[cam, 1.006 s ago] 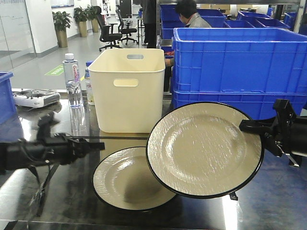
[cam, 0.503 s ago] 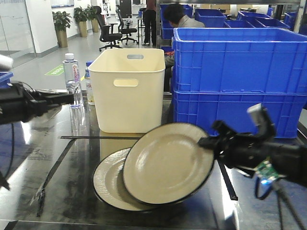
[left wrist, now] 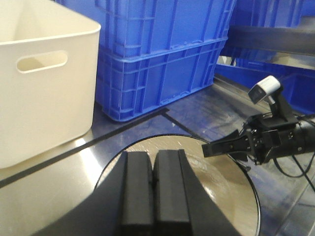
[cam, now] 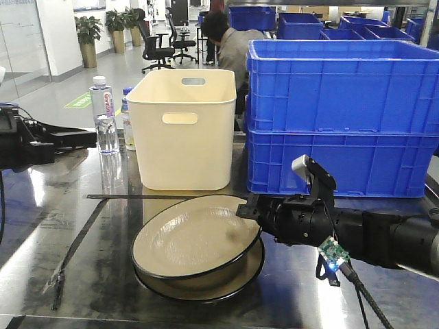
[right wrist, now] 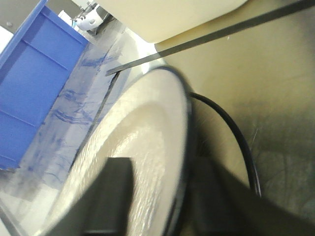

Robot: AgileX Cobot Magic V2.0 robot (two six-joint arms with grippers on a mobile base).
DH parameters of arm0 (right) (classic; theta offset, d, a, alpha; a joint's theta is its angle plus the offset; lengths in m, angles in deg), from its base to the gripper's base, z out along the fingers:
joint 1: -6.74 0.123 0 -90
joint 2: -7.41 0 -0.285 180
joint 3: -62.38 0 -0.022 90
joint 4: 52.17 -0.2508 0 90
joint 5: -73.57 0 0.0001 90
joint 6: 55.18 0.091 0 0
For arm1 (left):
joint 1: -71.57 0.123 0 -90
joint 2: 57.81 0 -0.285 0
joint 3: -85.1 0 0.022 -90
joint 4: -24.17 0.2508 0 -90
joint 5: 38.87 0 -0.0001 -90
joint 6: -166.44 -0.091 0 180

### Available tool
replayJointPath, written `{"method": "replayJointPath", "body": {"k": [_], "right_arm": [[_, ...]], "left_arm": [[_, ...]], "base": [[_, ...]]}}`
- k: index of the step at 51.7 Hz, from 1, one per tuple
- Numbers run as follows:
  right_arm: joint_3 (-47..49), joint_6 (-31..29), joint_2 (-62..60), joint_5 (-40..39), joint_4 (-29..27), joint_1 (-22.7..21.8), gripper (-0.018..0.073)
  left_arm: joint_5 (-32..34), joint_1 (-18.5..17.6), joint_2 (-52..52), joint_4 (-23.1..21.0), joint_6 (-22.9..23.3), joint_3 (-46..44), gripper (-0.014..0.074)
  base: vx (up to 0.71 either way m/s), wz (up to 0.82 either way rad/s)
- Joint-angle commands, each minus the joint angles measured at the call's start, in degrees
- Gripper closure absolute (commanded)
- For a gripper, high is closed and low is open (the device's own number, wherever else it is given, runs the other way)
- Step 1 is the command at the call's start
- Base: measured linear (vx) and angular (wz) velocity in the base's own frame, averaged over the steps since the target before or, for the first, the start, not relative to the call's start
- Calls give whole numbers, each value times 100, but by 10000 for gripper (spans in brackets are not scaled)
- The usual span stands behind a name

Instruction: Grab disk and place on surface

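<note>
Left gripper [left wrist: 153,158] has its two black fingers [left wrist: 138,187] pressed together with nothing between them, as its own wrist camera shows. In the front view it hangs at the far left of the frame above the surface [cam: 62,274], with its tip pointing toward a water bottle [cam: 104,113]. Thin black tape lines [cam: 147,197] cross the dark, glossy top in the lower left.

Right of the bottle, at centre frame, stands a cream bin [cam: 184,130] with handle slots. Lower in the frame, in front of the bin, are two plates. The disk [cam: 192,236], cream with a black rim, sits tilted over a second plate [cam: 236,273] of the same kind. Its left edge is down in the lower plate and its right edge is lifted, though whether the left edges truly touch cannot be made out. The second plate lies flat on the surface, below the horizontal tape line and right of the slanting one.

At the disk's raised right edge the right gripper [cam: 250,210] pinches the rim. The right wrist view shows one finger [right wrist: 110,196] on the upper face and the other beneath. Its black arm [cam: 357,233] runs off to the lower right, with a small lit circuit board [cam: 331,255] hanging under it. In the upper right, stacked blue crates [cam: 339,116] stand just beside the bin.
</note>
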Motion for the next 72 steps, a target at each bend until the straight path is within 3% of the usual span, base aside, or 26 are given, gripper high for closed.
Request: {"method": "replayJointPath", "body": {"k": [1, 7, 12, 17, 22, 24, 28, 31, 36, 40, 42, 45, 55, 65, 72], "right_arm": [[223, -482, -323, 81, -204, -17, 18], [228, -1434, -371, -180, -165, -17, -64], [285, -2183, -500, -636, -35, -17, -66], [332, -2758, -676, -1221, 101, -17, -44], [329, -2966, -926, -1766, 267, -17, -3], [329, -2966, -1052, -1886, 382, -17, 22], [316, -2966, -1310, -2002, 607, -17, 81], [310, -2949, -1514, -2017, 809, -17, 155], [310, -2783, -1857, -2017, 1177, -17, 293], [233, -2578, -2195, -2000, 1511, -17, 427], [145, -2485, -2360, -1979, 1657, -17, 489], [-67, -2334, -2621, -1957, 1843, -17, 572], [-1122, -2008, -3777, -1999, 2060, -17, 571], [-2220, -2008, -4970, -2327, 1997, -17, 568], [-2871, -1955, -5688, -2684, 1977, -17, 568]], "left_arm": [[-43, 5, -265, -383, 74, -176, 601], [-90, 5, -265, -352, 86, -176, 601], [-199, 5, -265, -154, 189, -176, 601], [-246, 5, -265, 393, 686, -176, 601], [-202, 5, -265, 1313, 1373, -176, 601], [-124, 5, -265, 1779, 1765, -176, 601], [132, 5, -265, 3154, 2884, -176, 601], [313, 5, -265, 4554, 3930, -176, 601], [523, 5, -265, 6564, 5110, -125, 601], [586, 5, -265, 7684, 5888, -87, 601], [636, 15, -265, 8016, 6129, -87, 601], [816, 63, -306, 8143, 6320, -87, 601], [2015, 68, -998, 7715, 6361, 226, 601], [3703, 33, -2534, 7249, 6344, 1763, 601], [4281, 33, -3791, 6946, 6010, 3220, 601]], "base": [[0, 0], [0, 0], [0, 0], [0, 0], [0, 0], [0, 0], [0, 0], [0, 0], [0, 0], [0, 0], [0, 0], [0, 0], [0, 0], [0, 0], [0, 0]]}}
